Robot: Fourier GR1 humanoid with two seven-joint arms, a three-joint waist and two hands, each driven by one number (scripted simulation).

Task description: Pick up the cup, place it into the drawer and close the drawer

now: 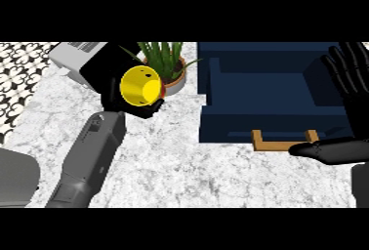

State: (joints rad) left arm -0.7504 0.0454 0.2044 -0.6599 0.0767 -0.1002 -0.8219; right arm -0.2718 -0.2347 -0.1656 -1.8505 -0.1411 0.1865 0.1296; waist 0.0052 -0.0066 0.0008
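A yellow cup [141, 88] is held above the counter at upper left, tipped so its open mouth faces the view. My left hand [122, 100] is shut on it, fingers curled round its back and underside. To the right, a dark blue drawer [216, 88] stands open, its inside bare, with a wooden handle [282, 142] on its front. My right hand [347, 68] is open at the far right edge, fingers straight up over the drawer's right side, thumb reaching left next to the handle.
A potted green plant [167, 61] stands just behind the cup. A grey and black appliance [83, 57] sits at the upper left. The marble counter [180, 166] spreads below. A grey object [16, 178] shows at the lower left edge.
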